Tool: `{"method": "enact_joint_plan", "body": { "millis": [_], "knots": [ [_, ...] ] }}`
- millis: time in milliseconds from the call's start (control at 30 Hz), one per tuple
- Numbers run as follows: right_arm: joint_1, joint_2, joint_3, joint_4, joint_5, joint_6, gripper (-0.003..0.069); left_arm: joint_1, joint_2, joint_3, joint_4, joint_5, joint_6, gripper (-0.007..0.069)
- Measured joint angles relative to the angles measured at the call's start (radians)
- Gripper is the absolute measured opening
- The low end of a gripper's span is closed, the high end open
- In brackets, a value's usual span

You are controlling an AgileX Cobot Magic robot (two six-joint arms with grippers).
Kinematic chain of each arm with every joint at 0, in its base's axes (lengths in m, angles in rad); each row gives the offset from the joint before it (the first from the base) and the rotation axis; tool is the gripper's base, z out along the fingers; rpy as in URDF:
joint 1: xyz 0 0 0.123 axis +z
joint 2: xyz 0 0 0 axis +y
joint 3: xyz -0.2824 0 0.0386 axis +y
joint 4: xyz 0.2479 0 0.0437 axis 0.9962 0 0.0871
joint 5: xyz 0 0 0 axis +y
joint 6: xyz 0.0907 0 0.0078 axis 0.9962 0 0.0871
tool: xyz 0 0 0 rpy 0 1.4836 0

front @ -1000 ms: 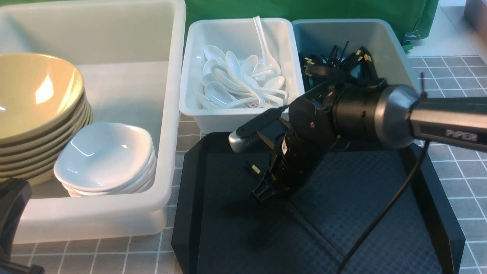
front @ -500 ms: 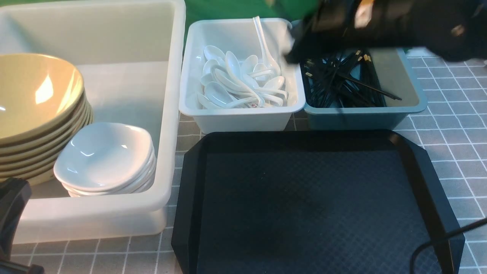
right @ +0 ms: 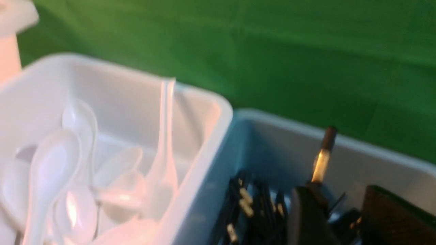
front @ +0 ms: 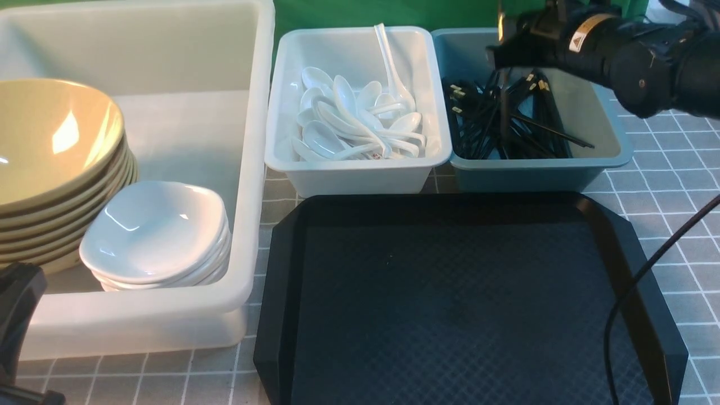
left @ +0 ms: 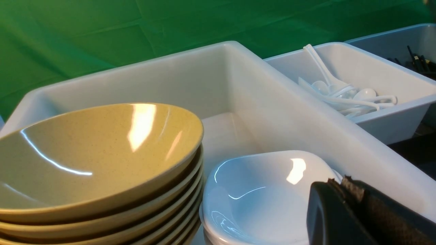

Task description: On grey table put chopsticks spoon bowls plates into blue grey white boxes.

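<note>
Black tray (front: 467, 304) sitting bare | right gripper (right: 344, 211) letting go, chopstick (right: 322, 160) dropping into blue-grey box (front: 596, 107) | left gripper (left: 354, 211) staying pinched shut, holding nothing | job looking nearly done

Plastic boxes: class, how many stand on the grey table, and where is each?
3. The large off-white box is on the left with bowls and plates; the small white box sits in the middle holding spoons; the blue-grey box is on the right with chopsticks.

A black octagonal tray (front: 467, 304) lies nearest the camera — textured floor — green cloth (front: 365, 14) hangs behind.
</note>
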Motion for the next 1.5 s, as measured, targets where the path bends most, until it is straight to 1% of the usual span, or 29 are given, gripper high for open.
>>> {"method": "enact_joint_plan", "body": {
  "millis": [33,67,100,133,200,233,300,367,433,467,567,700,733,767,833,967,1033,1167,1200,1233,1300,1333,1400,1467,1500],
  "knots": [
    [0.000,-0.015,0.000,0.000,0.041,0.001,0.0318,0.000,0.000,0.000,0.000,0.000,0.000,-0.0008],
    [0.003,-0.041,0.001,0.000,0.079,0.001,0.0323,0.000,0.000,0.000,0.000,0.000,0.000,-0.0008],
    [0.006,-0.074,0.001,0.000,0.127,-0.001,0.0311,0.000,0.000,0.000,0.000,0.001,0.000,-0.0008],
    [0.010,-0.126,0.001,0.000,0.208,-0.004,0.0269,0.000,0.000,0.000,0.000,0.004,0.000,-0.0008],
    [0.014,-0.178,0.001,0.000,0.269,-0.013,0.0223,0.000,0.000,0.000,0.000,0.004,0.000,-0.0008],
    [0.021,-0.263,0.004,0.000,0.348,-0.042,0.0144,0.000,0.000,0.000,0.000,0.004,0.000,-0.0008],
    [0.037,-0.387,0.031,0.000,0.403,-0.079,0.0068,0.000,0.000,0.000,0.000,0.005,0.000,-0.0008],
    [0.066,-0.535,0.099,0.000,0.413,-0.114,0.0036,0.000,0.000,0.000,0.000,0.005,0.000,-0.0008],
    [0.110,-0.693,0.199,0.000,0.409,-0.139,0.0033,0.000,0.000,0.000,0.000,0.005,0.000,-0.0008],
    [0.114,-0.721,0.223,0.000,0.409,-0.140,0.0033,0.000,0.000,0.000,0.000,0.005,0.000,-0.0008],
    [0.177,-0.906,0.422,0.002,0.389,-0.143,0.0033,0.000,0.000,0.000,0.000,0.005,0.000,-0.0008],
    [0.247,-1.106,0.738,0.004,0.293,-0.097,0.0033,0.000,0.000,0.000,0.000,0.005,0.000,-0.0008],
    [0.247,-1.115,0.752,0.004,0.283,-0.097,0.0033,0.000,0.000,0.000,0.000,0.005,0.000,-0.0008],
    [0.260,-1.168,0.849,0.004,0.241,-0.087,0.0033,0.000,0.000,0.000,0.000,0.005,0.000,-0.0008],
    [0.271,-1.234,0.970,0.004,0.182,-0.082,0.0033,0.000,0.000,0.000,0.000,0.005,0.000,-0.0008],
    [0.277,-1.359,1.135,0.004,0.063,-0.040,0.0033,0.000,0.000,0.000,0.000,0.005,0.000,-0.0008],
    [0.277,-1.394,1.194,0.004,0.018,-0.008,0.0033,0.000,0.000,0.000,0.000,0.005,0.000,-0.0008],
    [0.277,-1.412,1.262,0.004,-0.009,-0.002,0.0034,0.000,0.000,0.000,0.000,0.005,0.000,-0.0008],
    [0.277,-1.412,1.285,0.004,-0.010,-0.032,0.0034,0.000,0.000,0.000,0.000,0.005,0.000,-0.0008],
    [0.277,-1.412,1.290,0.004,-0.010,-0.037,0.0034,0.000,0.000,0.000,0.000,0.005,0.000,-0.0008],
    [0.277,-1.428,1.327,0.004,-0.047,-0.104,0.0036,0.000,0.000,0.000,0.000,0.006,0.000,-0.0008],
    [0.275,-1.440,1.335,0.004,-0.057,-0.115,0.0036,0.000,0.000,0.000,0.000,0.006,0.000,-0.0008],
    [0.232,-1.514,1.390,0.016,-0.145,-0.163,0.0038,0.000,0.000,0.000,0.000,0.006,0.000,-0.0008],
    [0.176,-1.581,1.411,0.049,-0.174,-0.175,0.0039,0.000,0.000,0.000,0.000,0.007,0.000,-0.0008],
    [0.123,-1.644,1.415,0.090,-0.167,-0.177,0.0039,0.000,0.000,0.000,0.000,0.007,0.000,-0.0008]
  ]
}}
